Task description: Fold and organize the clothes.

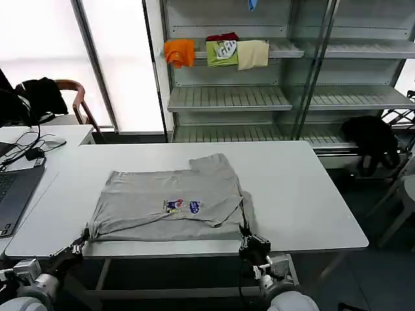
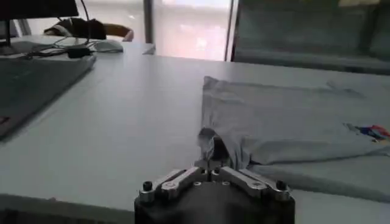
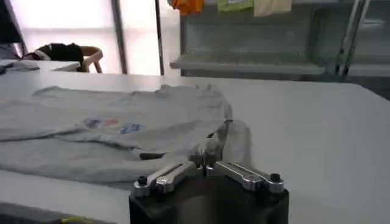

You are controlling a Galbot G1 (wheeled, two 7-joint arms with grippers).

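While both pincers pinch the grey shirt (image 1: 168,197), its chest print (image 1: 183,207) is unreadable.

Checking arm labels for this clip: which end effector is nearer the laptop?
Left. The left end effector grips the grey shirt at its near corner on the laptop side. The right end effector grips the shirt's opposite near corner, farther away.

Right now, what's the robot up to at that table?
Both grippers pinch the near hem of a light grey cotton short-sleeved shirt lying partly folded on the white table. The left gripper is shut on the shirt's near-left corner, the right gripper on the near-right corner, both at the table's front edge.
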